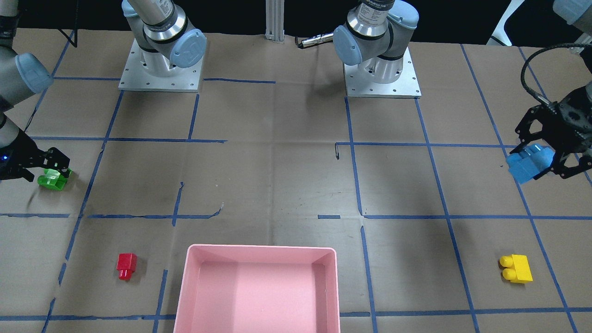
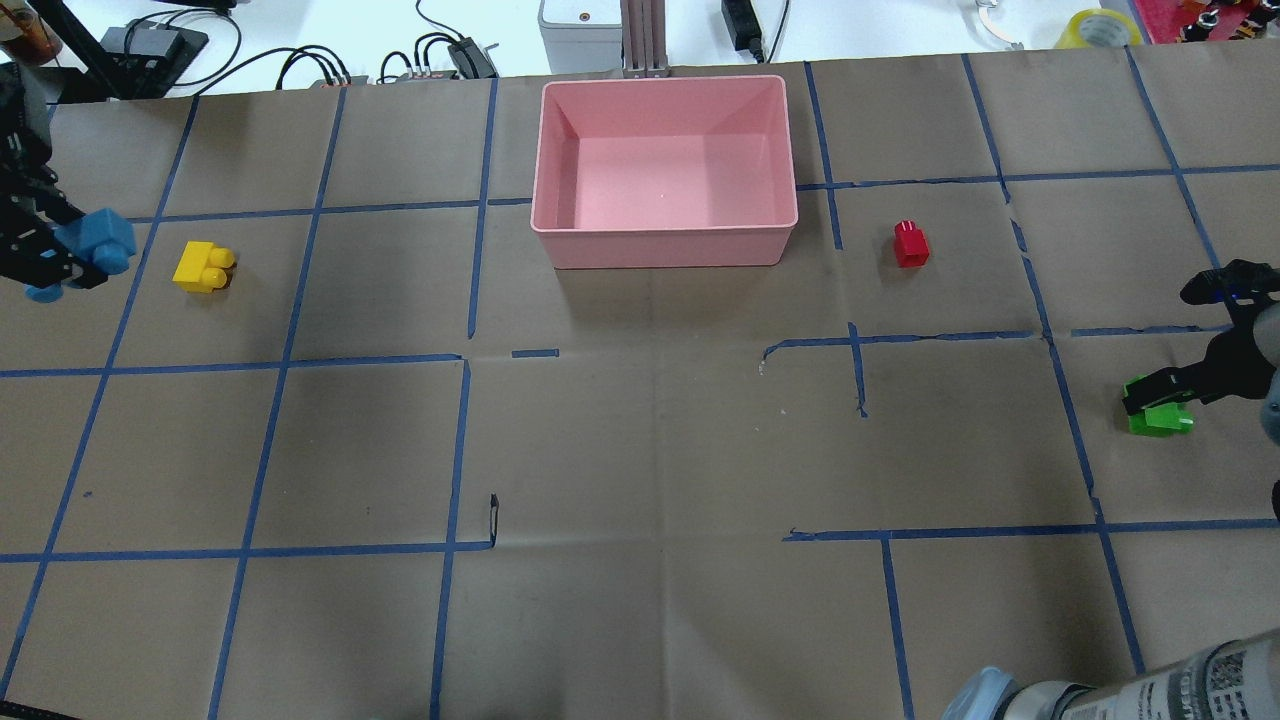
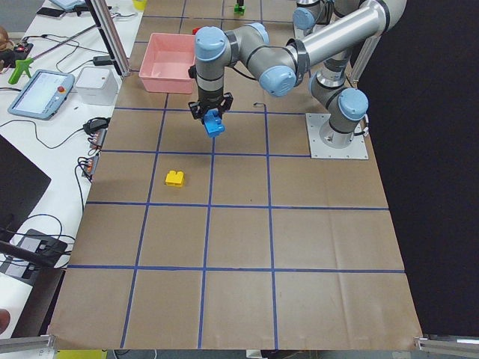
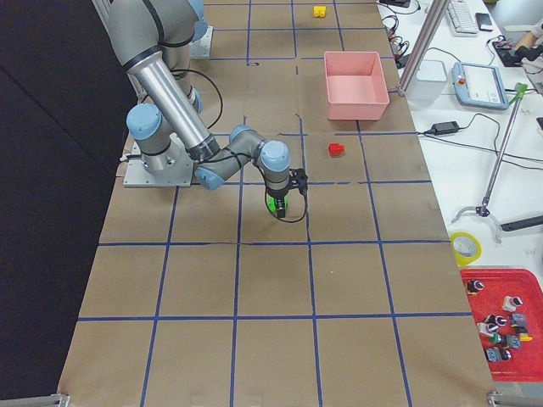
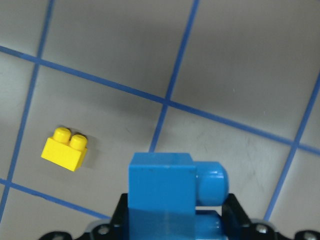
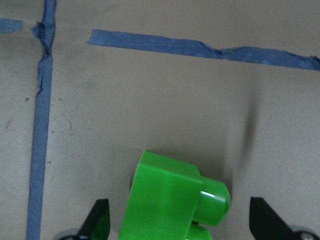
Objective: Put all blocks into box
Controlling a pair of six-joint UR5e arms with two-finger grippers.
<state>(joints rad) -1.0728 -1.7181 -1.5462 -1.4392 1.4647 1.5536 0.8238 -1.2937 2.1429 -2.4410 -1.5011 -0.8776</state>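
My left gripper [image 1: 539,159] is shut on the blue three-stud brick [image 1: 527,164] and holds it above the table at my far left; the brick also shows in the left wrist view [image 5: 165,185]. The yellow brick [image 2: 203,267] lies on the table just beside it. My right gripper [image 2: 1155,400] is open, with its fingers on either side of the green brick [image 6: 170,200], which sits on the table at my far right. The red brick [image 2: 910,243] lies to the right of the pink box [image 2: 665,232]. The box holds no bricks.
Brown paper with blue tape lines covers the table. The two arm bases [image 1: 162,69] [image 1: 381,69] stand at the robot's side. Cables and devices lie beyond the far edge behind the box [image 2: 450,55]. A tape roll [image 2: 1100,25] lies at the far right corner.
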